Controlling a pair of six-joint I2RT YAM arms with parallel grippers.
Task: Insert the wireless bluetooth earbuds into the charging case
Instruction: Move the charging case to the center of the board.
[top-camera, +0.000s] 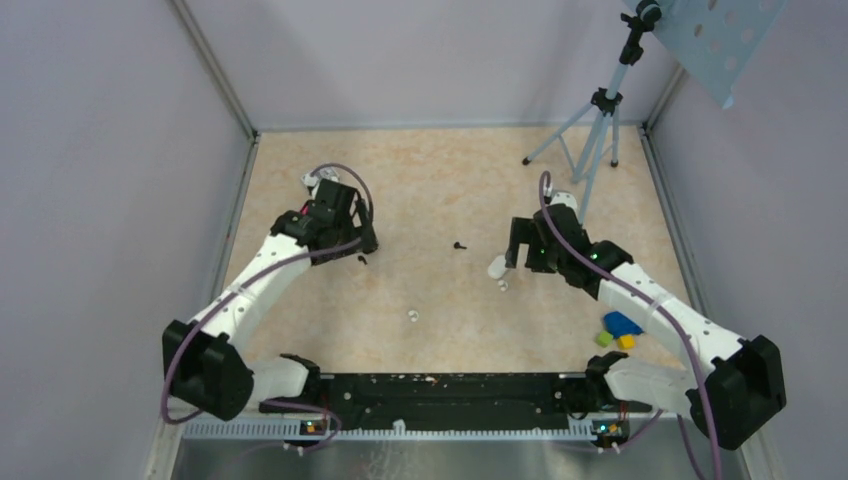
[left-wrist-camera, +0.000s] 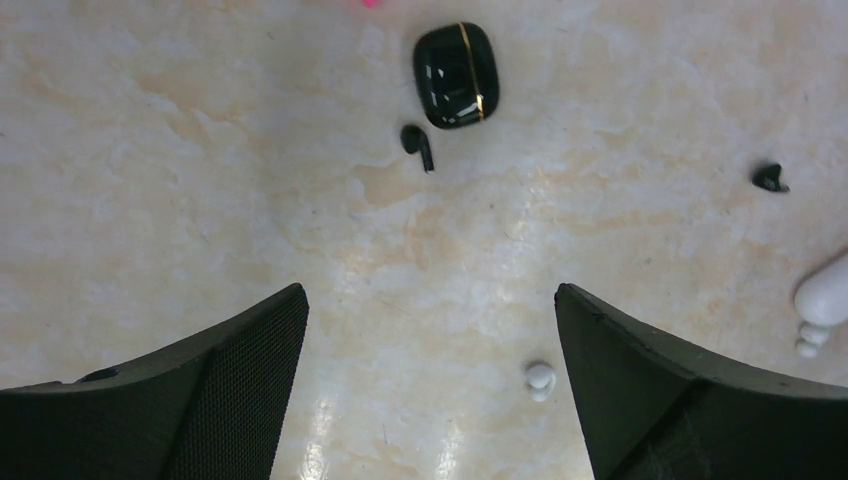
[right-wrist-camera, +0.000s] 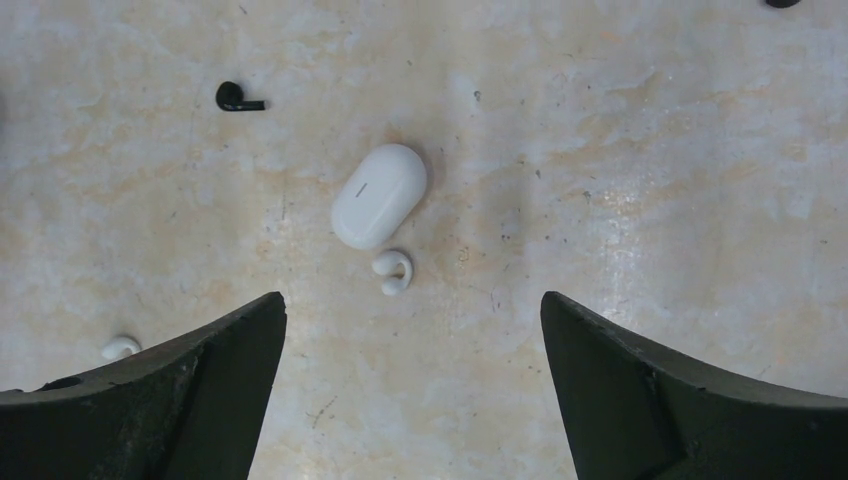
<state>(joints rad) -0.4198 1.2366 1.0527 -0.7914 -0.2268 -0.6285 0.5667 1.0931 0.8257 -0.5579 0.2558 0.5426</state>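
Two gaping grippers (left-wrist-camera: 430, 290) (right-wrist-camera: 412, 297) overlook four earbuds (right-wrist-camera: 392, 271) (right-wrist-camera: 120, 347), two cases (right-wrist-camera: 379, 195).

— What sort of place are we looking at here?

— A robotics lab test cell, I'm thinking. Plain grey panels (top-camera: 100, 150) are closing in the left, back and right of the overhead view, and metal posts (top-camera: 215, 70) are framing the corners.

— Is anything else pointing that way?

— A left arm (top-camera: 250, 290) and a right arm (top-camera: 660, 305), both white, are reaching in from a black rail (top-camera: 440, 395) along the bottom edge, with purple cables (top-camera: 290, 262) trailing along them. A tripod (top-camera: 598, 130) is standing at the upper right of the marbled beige tabletop (top-camera: 440, 180). A perforated blue-grey board (top-camera: 715, 40) is hanging in the top right corner, and small coloured blocks (top-camera: 620, 330) are lying at the lower right.
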